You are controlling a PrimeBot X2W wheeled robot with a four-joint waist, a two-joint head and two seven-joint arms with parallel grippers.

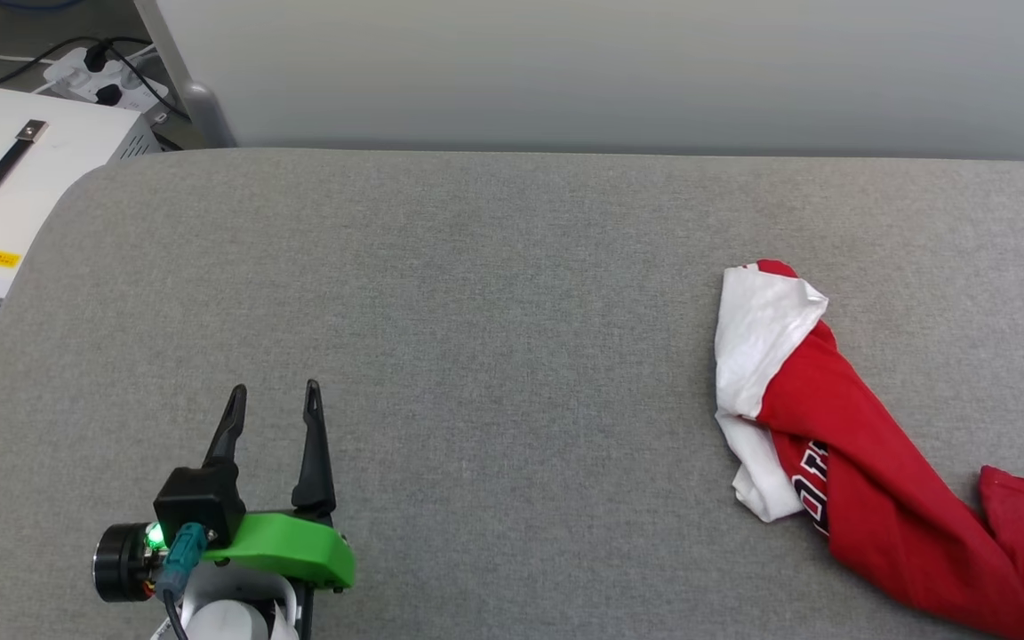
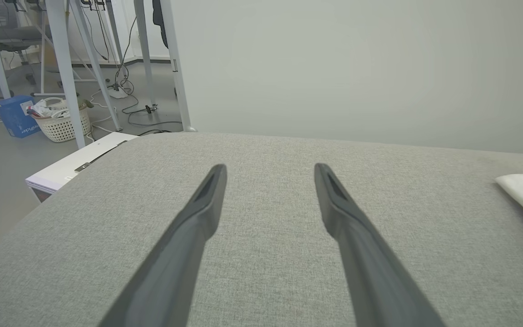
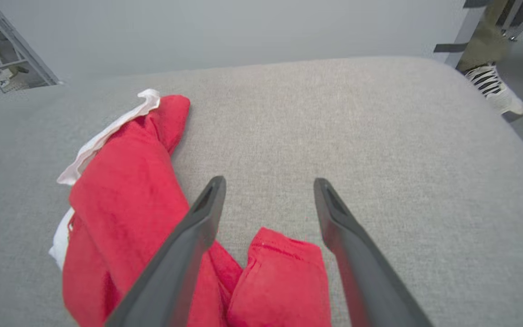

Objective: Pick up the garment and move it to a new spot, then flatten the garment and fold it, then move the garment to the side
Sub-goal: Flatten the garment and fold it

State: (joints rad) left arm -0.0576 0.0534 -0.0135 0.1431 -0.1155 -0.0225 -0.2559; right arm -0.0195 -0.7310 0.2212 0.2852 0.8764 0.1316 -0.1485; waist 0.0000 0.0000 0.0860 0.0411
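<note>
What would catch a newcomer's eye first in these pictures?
A crumpled red and white shirt lies on the right side of a wide grey padded table. At the lower left of the head view, the left jaws stand open over bare table, on a bright green mount. The right jaws stand open too, framing the shirt's red end in their wrist view.

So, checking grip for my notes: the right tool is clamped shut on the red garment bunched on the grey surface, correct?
No. The right tool stands open, jaws wide apart, not clamped shut on the garment; the right wrist view shows it. The red garment is bunched on the grey surface, as you said.
</note>
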